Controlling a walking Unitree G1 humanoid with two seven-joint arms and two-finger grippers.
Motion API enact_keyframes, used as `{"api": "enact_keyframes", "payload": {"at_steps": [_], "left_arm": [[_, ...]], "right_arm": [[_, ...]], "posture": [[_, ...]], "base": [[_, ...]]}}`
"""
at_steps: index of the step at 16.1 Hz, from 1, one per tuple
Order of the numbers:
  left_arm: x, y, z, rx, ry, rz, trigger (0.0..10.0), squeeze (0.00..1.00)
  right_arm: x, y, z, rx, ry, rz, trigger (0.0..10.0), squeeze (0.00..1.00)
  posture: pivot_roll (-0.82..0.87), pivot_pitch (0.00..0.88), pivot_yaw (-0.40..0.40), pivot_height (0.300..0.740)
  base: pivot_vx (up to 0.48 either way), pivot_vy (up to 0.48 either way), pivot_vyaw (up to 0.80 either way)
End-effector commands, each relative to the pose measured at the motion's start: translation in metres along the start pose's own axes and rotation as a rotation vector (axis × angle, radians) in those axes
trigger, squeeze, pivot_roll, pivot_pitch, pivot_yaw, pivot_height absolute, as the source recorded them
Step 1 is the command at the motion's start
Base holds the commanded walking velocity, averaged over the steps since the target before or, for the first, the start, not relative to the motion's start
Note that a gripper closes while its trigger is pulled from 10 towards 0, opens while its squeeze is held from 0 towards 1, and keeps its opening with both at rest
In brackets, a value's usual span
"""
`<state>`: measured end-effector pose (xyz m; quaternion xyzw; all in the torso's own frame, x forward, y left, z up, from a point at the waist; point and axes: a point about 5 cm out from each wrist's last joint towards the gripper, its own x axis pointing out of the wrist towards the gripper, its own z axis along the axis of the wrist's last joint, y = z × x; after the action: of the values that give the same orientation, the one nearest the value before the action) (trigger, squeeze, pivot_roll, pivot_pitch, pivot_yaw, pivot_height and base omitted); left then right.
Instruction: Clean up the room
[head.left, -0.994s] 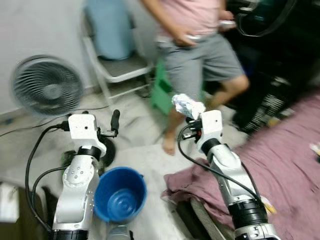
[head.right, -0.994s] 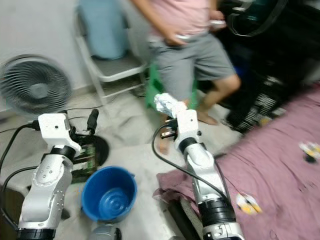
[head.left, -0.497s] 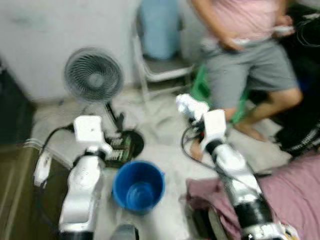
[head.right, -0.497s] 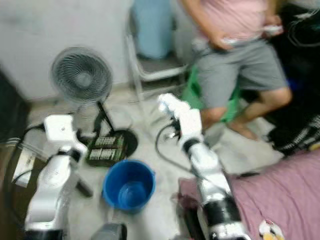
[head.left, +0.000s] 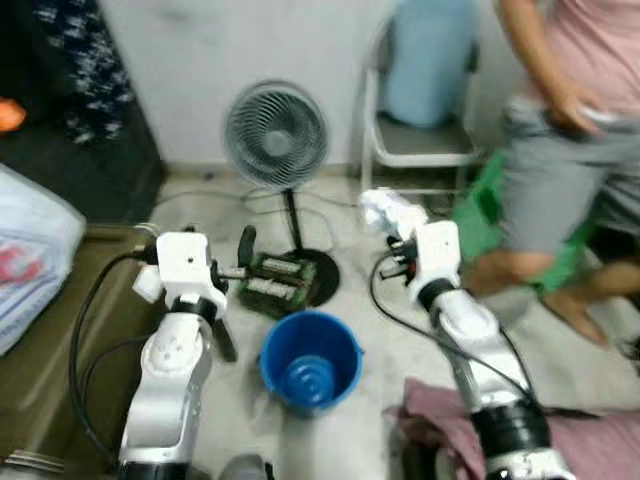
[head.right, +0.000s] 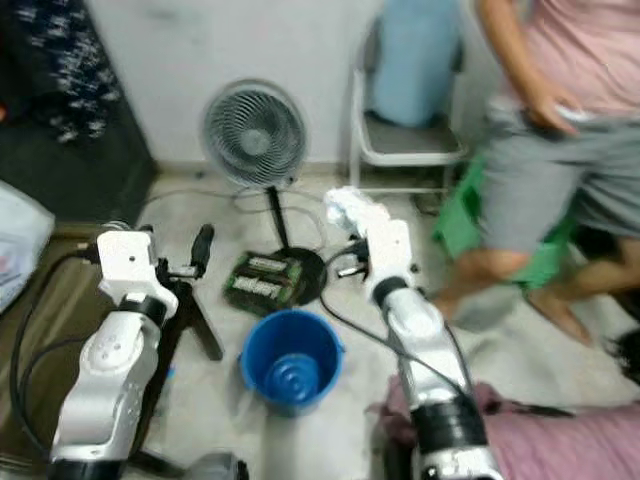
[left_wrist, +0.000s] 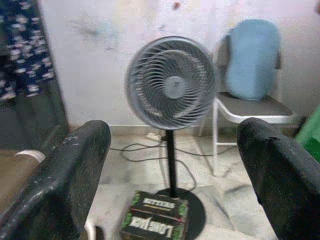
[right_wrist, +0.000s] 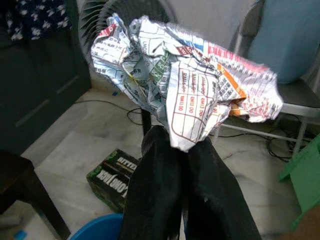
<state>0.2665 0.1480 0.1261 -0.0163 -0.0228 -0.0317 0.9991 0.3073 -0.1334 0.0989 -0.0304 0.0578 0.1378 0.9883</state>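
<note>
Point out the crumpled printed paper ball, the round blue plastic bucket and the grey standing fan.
crumpled printed paper ball (right_wrist: 185, 90), right wrist view, middle of the wad.
round blue plastic bucket (head.left: 311, 364), left eye view, inner bottom.
grey standing fan (left_wrist: 171, 84), left wrist view, grille centre.

The bucket (head.left: 310, 363) sits on the floor (head.left: 375, 320) between the 2 arms. Behind it lies a box (head.left: 277, 283) on the base of the standing fan (head.left: 276, 135), which stands before the wall (head.left: 250, 40). Right of the fan is a chair (head.left: 420, 140); a person (head.left: 560, 150) stands further right. A cloth (head.left: 450, 420) lies right of the bucket.
</note>
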Motion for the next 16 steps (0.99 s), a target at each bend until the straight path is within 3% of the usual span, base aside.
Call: {"api": "enact_keyframes", "payload": {"at_steps": [1,13,16], "left_arm": [[-0.0012,0.0055,-0.0008,0.007,0.007,0.016,10.0,0.0],[-0.0019,0.0005,0.0015,-0.005,-0.015,-0.033,10.0,0.0],[-0.0023,-0.0001,0.0016,-0.008,-0.017,-0.038,10.0,0.0]], "right_arm": [[0.0031,0.0069,0.003,0.004,-0.007,0.021,10.0,0.0],[0.0039,0.0053,0.0008,0.036,0.007,0.006,10.0,0.0],[0.004,0.0054,0.0,0.034,0.013,0.007,10.0,0.0]], "posture": [[-0.06,0.0,-0.022,0.74],[-0.06,0.0,-0.024,0.74],[-0.06,0.0,-0.025,0.74]], "base": [[0.0,0.0,0.8],[0.0,0.0,0.07],[0.274,0.0,-0.2]]}}
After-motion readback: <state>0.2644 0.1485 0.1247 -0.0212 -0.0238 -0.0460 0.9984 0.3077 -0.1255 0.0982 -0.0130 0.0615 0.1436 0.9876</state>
